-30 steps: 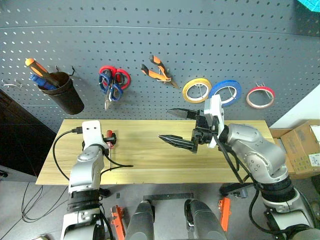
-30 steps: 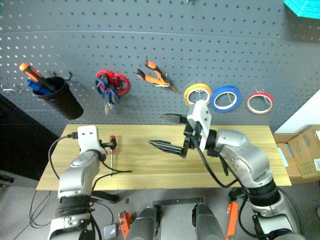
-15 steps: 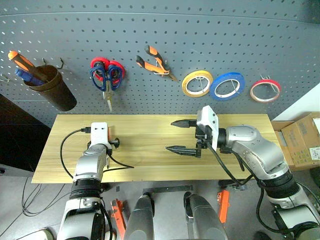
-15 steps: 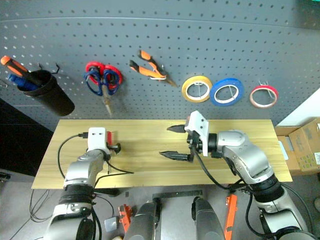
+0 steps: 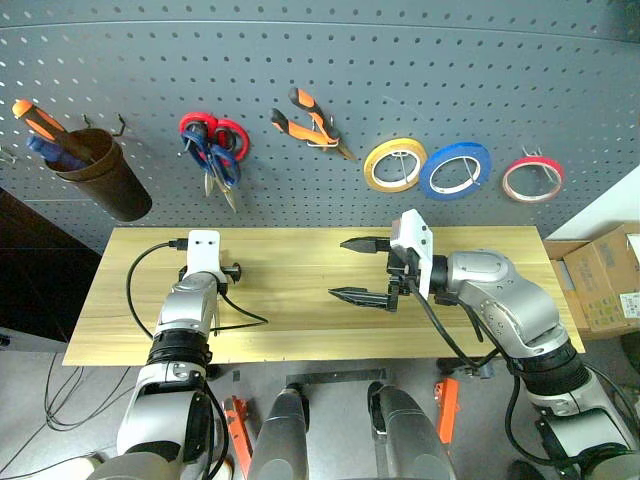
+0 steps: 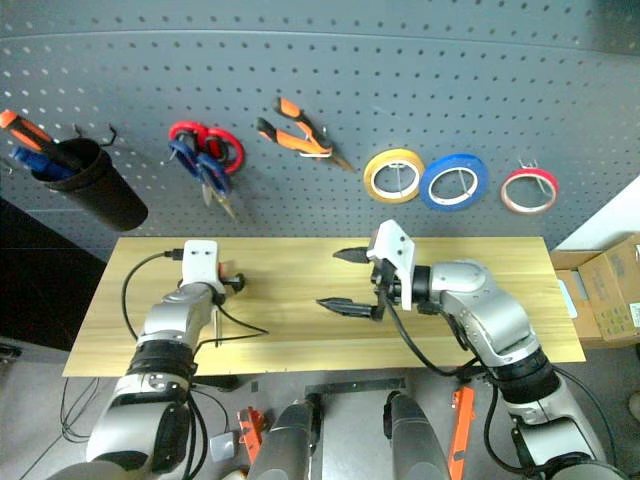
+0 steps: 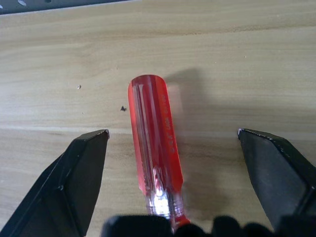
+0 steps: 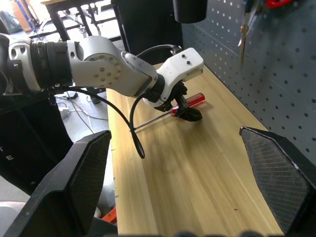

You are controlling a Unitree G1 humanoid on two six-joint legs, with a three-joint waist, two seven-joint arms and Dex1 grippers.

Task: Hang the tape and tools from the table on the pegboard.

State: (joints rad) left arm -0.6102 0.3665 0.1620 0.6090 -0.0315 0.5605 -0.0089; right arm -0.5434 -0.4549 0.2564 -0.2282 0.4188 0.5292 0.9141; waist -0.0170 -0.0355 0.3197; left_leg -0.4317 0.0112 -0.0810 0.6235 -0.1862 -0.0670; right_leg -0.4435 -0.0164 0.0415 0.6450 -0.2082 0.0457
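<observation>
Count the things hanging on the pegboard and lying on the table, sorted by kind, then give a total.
Tape rolls: 3 (yellow, blue, red)
Scissors: 2
Pliers: 1
Cup: 1
Screwdriver on table: 1
Total: 8

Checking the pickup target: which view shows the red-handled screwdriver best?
The left wrist view: the red-handled screwdriver lies on the table between the left gripper's open fingers. The right wrist view shows it small; the eye views hardly.
</observation>
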